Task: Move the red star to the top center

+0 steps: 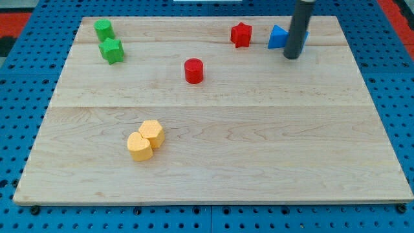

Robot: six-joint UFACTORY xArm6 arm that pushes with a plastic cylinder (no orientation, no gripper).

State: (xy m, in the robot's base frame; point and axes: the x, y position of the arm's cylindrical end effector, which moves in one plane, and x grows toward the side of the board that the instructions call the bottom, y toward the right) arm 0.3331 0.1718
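The red star point(241, 34) lies near the view's top edge of the wooden board point(259, 162), a little right of centre. My tip point(292, 56) is down on the board to the star's right and slightly below it, apart from it. A blue triangle block point(278, 38) sits between the star and the rod, with the rod partly covering another blue block point(304, 37) behind it. The tip stands close beside the blue blocks; contact cannot be told.
A red cylinder point(194, 70) sits left and below the star. A green cylinder point(103, 29) and a green star point(112, 50) are at the top left. A yellow hexagon point(152, 133) and a yellow heart point(139, 147) touch at lower left.
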